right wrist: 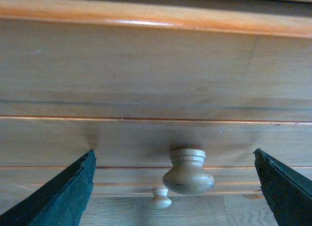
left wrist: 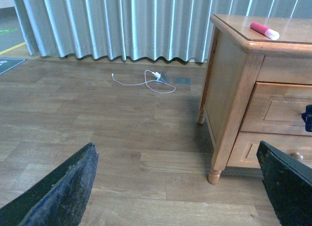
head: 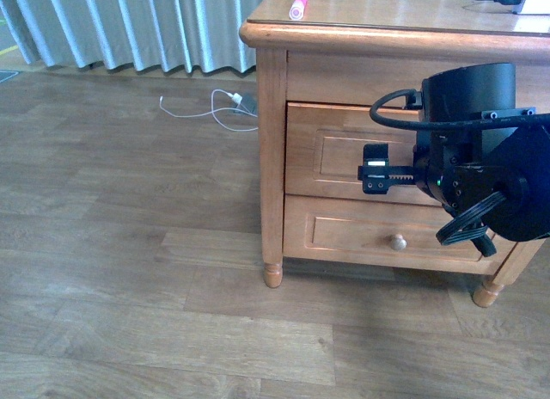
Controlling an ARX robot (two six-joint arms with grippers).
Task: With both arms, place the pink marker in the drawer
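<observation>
Black fingers spread wide, the left hand (left wrist: 178,187) hangs over the floor, well apart from the dresser, while the pink marker (head: 298,3) lies untouched at the left front corner of the dresser top. Further right the drawer (head: 344,154) looks shut, and the right hand (head: 371,174) is open before it, fingers either side of the round knob (right wrist: 187,171) without gripping. I judge nothing done yet: opening, picking up and dropping in all remain.
</observation>
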